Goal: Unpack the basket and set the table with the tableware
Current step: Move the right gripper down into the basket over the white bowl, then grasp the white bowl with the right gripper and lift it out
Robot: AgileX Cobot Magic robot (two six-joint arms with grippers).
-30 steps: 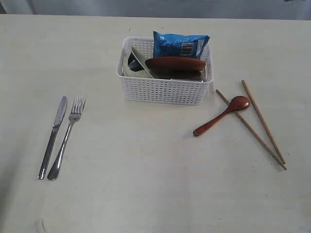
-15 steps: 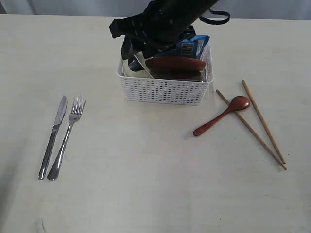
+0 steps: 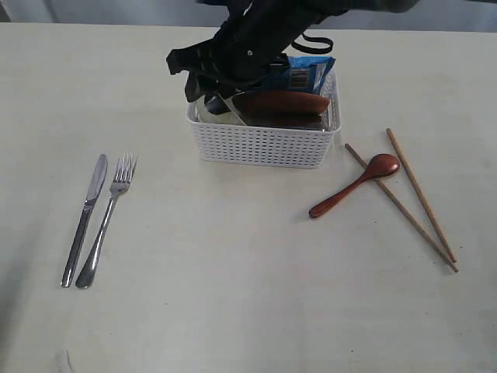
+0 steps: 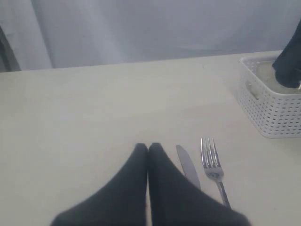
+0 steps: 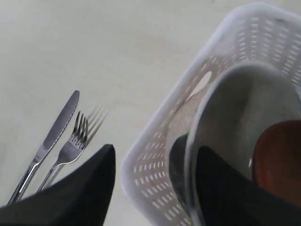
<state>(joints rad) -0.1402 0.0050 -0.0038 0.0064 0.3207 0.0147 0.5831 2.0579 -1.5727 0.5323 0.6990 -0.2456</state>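
The white basket (image 3: 264, 144) stands at the back middle of the table (image 3: 233, 272). It holds a tilted cream bowl (image 5: 244, 108), a reddish-brown plate (image 3: 281, 103) and a blue snack bag (image 3: 291, 71). My right gripper (image 3: 203, 95) hangs open over the basket's left end. In the right wrist view its gripper (image 5: 156, 149) straddles the basket wall (image 5: 155, 188): one finger is outside, the other inside the bowl. Knife (image 3: 87, 217) and fork (image 3: 109, 217) lie on the left. The wooden spoon (image 3: 357, 185) and two chopsticks (image 3: 411, 198) lie on the right. My left gripper (image 4: 148, 147) is shut and empty near the knife (image 4: 188, 167).
The fork (image 4: 211, 160) lies just beyond the knife from my left gripper, and the basket (image 4: 270, 113) stands further off on that side. The spoon's bowl rests against one chopstick. A grey backdrop runs behind the table's far edge.
My right arm has come in from the back and dropped over the basket's left end, shifting a little left in the last half second. Nothing on the table has moved.
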